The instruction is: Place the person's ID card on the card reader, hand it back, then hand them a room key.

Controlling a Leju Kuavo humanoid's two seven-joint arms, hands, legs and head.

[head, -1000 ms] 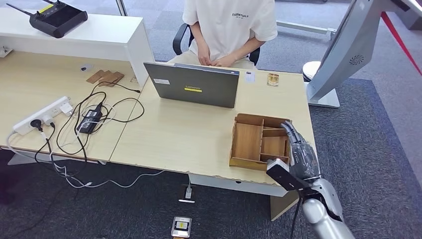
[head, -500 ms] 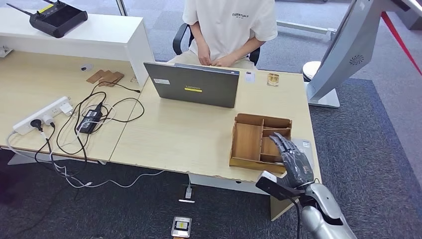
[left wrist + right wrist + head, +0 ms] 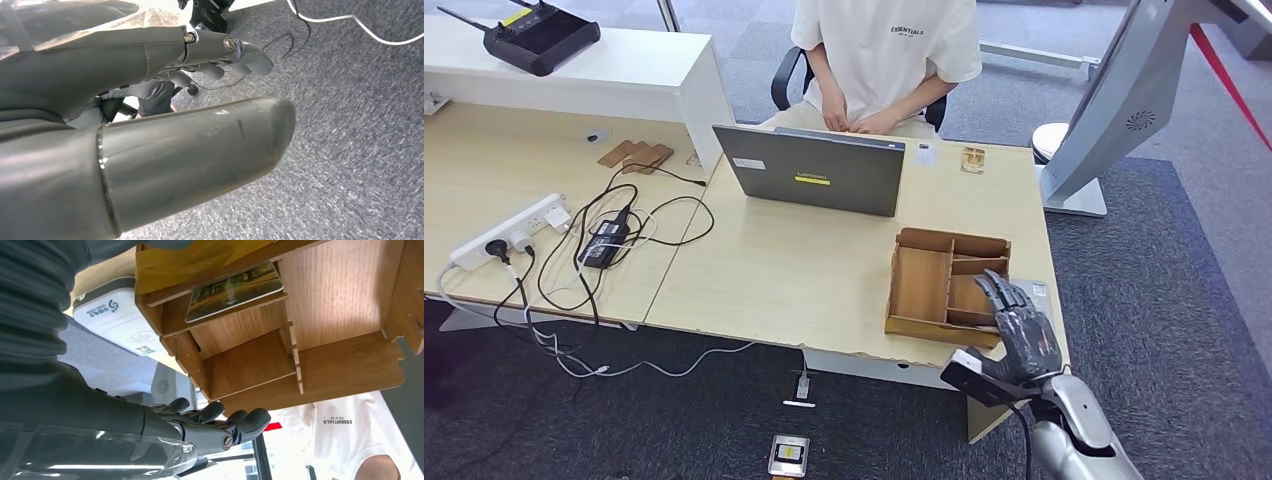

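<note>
Wooden organizer point(image 3: 921, 283) on the surface has a card point(image 3: 234, 290) leaning tilted in a compartment, and your right robot hand point(image 3: 1021, 325), fingers spread and holding nothing, hovers at its near right corner. So the card's just ahead-left; the left robot hand point(image 3: 150, 115) hangs by the floor, grip unclear.

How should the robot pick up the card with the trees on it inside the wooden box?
Probably from above. The card leans tilted in a small compartment of the wooden box, with walls close around it. The right hand hovers open at the box's near right corner; fingertips could pinch the card's raised edge.
</note>
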